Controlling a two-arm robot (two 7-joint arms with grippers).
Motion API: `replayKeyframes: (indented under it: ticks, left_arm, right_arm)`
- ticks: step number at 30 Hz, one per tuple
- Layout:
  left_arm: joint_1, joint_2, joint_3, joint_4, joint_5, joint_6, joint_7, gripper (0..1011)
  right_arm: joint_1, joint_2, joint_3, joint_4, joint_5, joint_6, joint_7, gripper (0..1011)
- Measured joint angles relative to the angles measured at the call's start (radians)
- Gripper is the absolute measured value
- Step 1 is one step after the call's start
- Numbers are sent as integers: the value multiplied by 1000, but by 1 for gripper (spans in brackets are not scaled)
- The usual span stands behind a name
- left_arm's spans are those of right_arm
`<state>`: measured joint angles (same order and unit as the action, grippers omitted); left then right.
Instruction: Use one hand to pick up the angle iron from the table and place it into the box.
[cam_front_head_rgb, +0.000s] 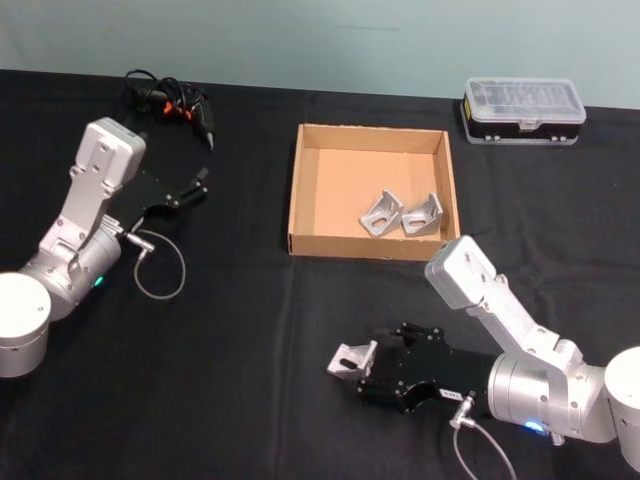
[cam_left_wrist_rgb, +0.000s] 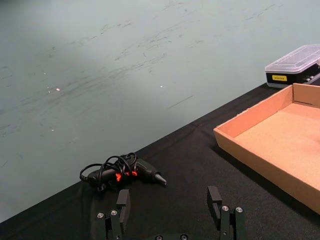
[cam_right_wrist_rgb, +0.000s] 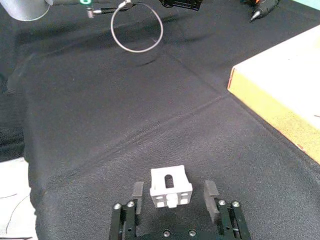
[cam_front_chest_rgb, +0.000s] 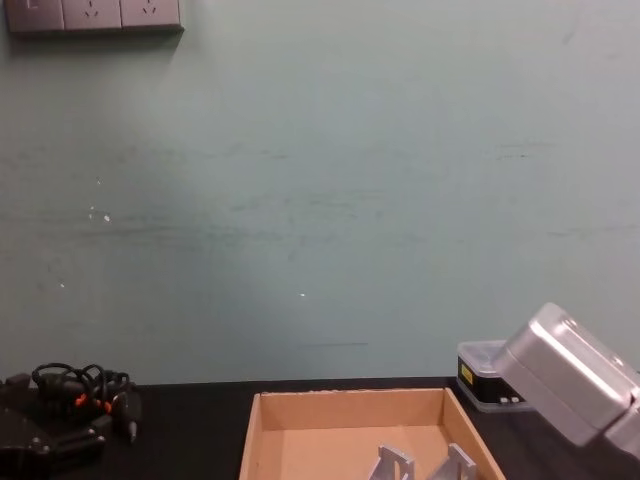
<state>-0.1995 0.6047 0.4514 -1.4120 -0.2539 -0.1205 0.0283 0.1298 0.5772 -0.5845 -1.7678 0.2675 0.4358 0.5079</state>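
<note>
Right gripper straddles angle iron, box nearby.

No legible text (label blurred)

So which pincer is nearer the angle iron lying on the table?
The right. The right pincer has its open fingers either side of the angle iron on the table; the left pincer sits open far off, near the cable tangle.
</note>
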Motion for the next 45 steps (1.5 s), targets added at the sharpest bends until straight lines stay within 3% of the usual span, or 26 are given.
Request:
replayKeyframes:
  ticks: [11,22,28,32,38,45]
  left_arm:
    - [0,0,0,0,0,0,0,1011]
    - [0,0,0,0,0,0,0,1011]
    - [0,0,0,0,0,0,0,1011]
    - [0,0,0,0,0,0,0,1011]
    - [0,0,0,0,0,0,0,1012]
    - [0,0,0,0,0,0,0,1011]
  right_arm:
    - [-3,-4,2,0,-5,0,-4,462]
    - [-10,-6,11,-7,-2,-3,-9,456]
    - [-27,5,37,-51,7,-13,-23,457]
    - [-44,23,66,-97,7,-23,-43,456]
    - [-91,51,151,-181,18,-61,-90,456]
    - [-114,51,220,-211,37,-83,-121,456]
